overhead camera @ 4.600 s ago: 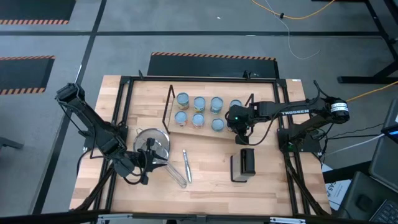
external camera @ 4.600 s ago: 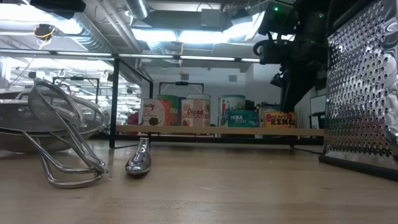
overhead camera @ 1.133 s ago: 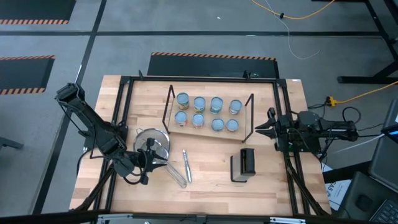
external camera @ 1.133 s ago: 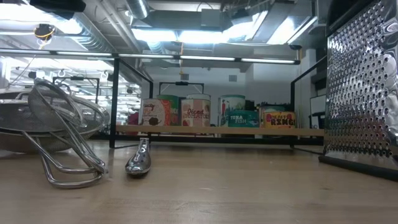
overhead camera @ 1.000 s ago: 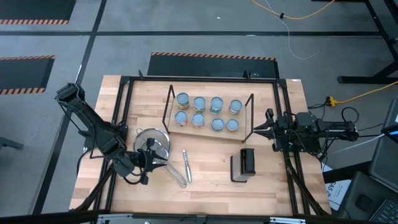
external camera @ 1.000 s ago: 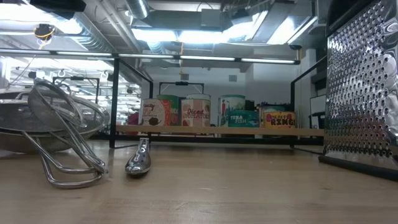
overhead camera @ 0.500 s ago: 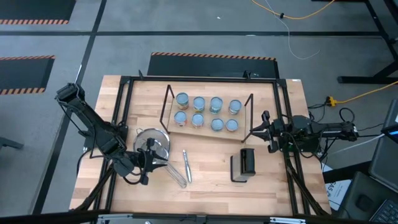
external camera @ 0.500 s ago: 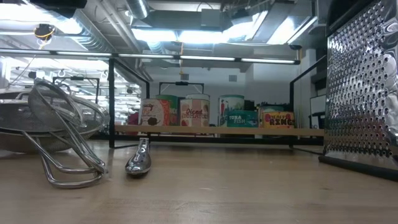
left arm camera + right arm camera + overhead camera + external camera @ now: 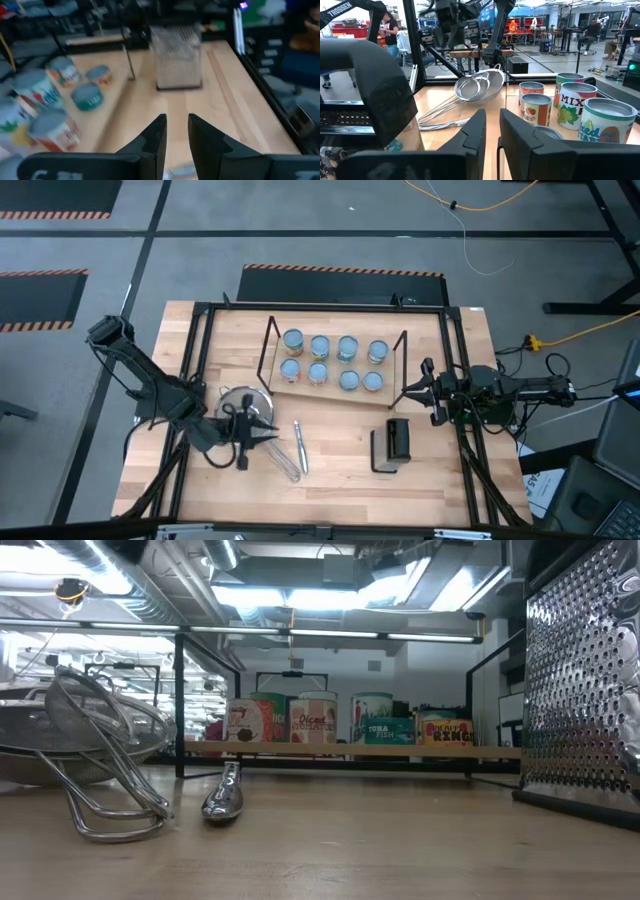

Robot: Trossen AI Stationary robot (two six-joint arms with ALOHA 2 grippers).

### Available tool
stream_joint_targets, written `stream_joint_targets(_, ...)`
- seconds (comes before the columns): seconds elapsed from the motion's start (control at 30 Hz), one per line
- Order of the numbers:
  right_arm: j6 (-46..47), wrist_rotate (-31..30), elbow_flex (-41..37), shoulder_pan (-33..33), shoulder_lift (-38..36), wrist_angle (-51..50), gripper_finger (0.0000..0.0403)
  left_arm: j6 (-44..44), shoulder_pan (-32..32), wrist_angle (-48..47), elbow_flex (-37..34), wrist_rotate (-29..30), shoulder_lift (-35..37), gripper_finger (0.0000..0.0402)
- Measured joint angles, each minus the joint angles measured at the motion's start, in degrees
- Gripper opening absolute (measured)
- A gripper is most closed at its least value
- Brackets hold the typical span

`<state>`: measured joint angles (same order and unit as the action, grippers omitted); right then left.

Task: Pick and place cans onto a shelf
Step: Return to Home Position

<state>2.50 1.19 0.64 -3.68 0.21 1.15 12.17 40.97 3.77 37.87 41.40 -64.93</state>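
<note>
Eight cans stand in two rows on the shelf's light-wood board, between its black wire end frames. They also show in the low view and the right wrist view. My right gripper is level at the shelf's right wire frame, pointing toward the table's left. Its fingers are part open and empty. My left gripper hangs over the mesh strainer's handle, part open and empty. My right gripper's fingertips are right at the shelf's right wire frame; I cannot tell whether they touch it.
The metal mesh strainer lies at the near left of the table. A metal utensil lies beside it. A box grater stands near the right, in front of the shelf. Black rails run along the table's edges.
My left gripper has swung from the table's near left toward the right and a little farther in, over the strainer's handle. My right gripper has risen and moved back toward the table's right, away from the cans to the shelf's right frame, then held still.
</note>
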Motion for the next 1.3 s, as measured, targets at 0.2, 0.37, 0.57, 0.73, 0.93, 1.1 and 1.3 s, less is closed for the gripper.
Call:
stream_joint_targets(0.2, 0.0, 0.0, 0.0, 0.0, 0.0, 0.0, 0.0062, -13.6, -8.2, 12.0, 0.0, -0.6, 0.0, 0.0072)
stream_joint_targets(0.37, 0.0, 0.0, 0.0, 0.0, 0.0, 0.0, 0.0062, -26.1, -14.6, 20.5, 0.0, -0.4, 1.7, 0.0072)
stream_joint_targets(0.57, 0.0, 0.0, 0.0, 0.0, 0.0, -0.1, 0.0062, -34.4, -17.6, 20.6, 0.0, -0.5, 9.9, 0.0072)
stream_joint_targets(0.73, 0.0, 0.0, 0.0, 0.0, 0.0, -0.1, 0.0062, -36.9, -17.6, 13.2, 0.0, -0.5, 20.2, 0.0072)
stream_joint_targets(0.93, 0.0, 0.0, 0.0, 0.0, 0.0, -0.1, 0.0062, -32.2, -17.6, -2.9, 0.0, -0.4, 32.5, 0.0072)
stream_joint_targets(1.1, 0.0, 0.0, 0.0, 0.0, 0.0, -0.1, 0.0062, -25.6, -17.6, -16.3, 0.0, -1.9, 40.3, 0.0072)
stream_joint_targets(1.3, 0.0, 0.0, 0.0, 0.0, 0.0, -0.1, 0.0062, -20.3, -17.6, -28.0, 0.0, -8.8, 45.9, 0.0072)
